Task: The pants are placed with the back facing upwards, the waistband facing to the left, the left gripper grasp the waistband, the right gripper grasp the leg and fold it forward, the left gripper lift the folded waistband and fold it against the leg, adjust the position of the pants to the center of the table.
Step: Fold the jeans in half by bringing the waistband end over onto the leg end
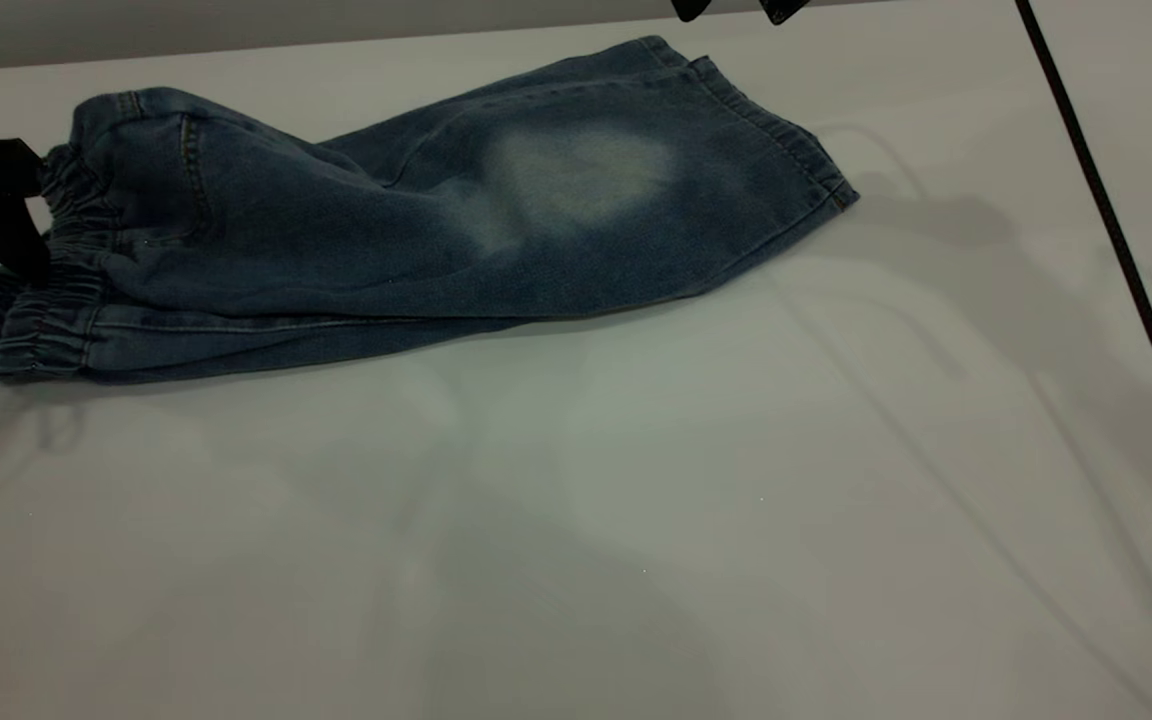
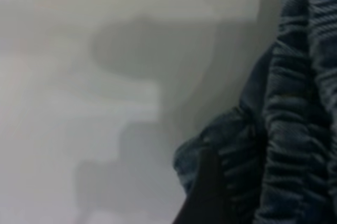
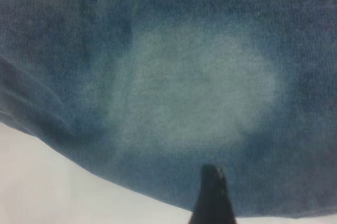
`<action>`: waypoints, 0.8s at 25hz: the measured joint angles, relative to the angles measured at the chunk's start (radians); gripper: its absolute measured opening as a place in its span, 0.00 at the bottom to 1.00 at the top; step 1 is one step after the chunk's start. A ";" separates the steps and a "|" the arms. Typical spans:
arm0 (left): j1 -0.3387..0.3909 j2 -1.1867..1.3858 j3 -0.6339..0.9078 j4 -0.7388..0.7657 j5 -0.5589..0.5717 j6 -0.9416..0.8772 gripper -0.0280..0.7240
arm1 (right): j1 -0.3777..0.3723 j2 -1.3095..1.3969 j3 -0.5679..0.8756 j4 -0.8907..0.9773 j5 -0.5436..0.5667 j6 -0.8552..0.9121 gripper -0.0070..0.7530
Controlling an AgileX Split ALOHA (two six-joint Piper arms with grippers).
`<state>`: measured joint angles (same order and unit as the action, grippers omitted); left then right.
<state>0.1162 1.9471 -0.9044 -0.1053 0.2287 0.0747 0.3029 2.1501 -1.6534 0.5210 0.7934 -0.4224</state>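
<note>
The blue denim pants lie on the white table at the far left, folded lengthwise. The gathered waistband points left. The leg on top shows a whitish faded patch, and its hem cuff points right. My left gripper sits at the table's left edge, open against the waistband. In the left wrist view one black finger rests beside the ruched waistband. My right gripper hangs open above the leg's far edge, holding nothing. Its finger hovers beside the faded patch.
A black cable runs down the right side of the table. Bare tabletop stretches in front of the pants and to their right, crossed by faint arm shadows.
</note>
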 joint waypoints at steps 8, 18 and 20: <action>-0.023 0.078 -0.016 -0.073 -0.052 -0.001 0.75 | 0.000 0.000 0.000 0.000 0.000 0.000 0.61; -0.031 0.077 -0.017 -0.119 -0.064 -0.004 0.67 | 0.005 0.000 0.000 -0.001 -0.002 0.000 0.61; -0.031 0.077 -0.017 -0.139 -0.064 -0.004 0.60 | 0.006 0.000 0.000 0.000 -0.002 0.000 0.61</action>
<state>0.0849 2.0241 -0.9211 -0.2444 0.1644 0.0708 0.3092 2.1505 -1.6534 0.5209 0.7911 -0.4224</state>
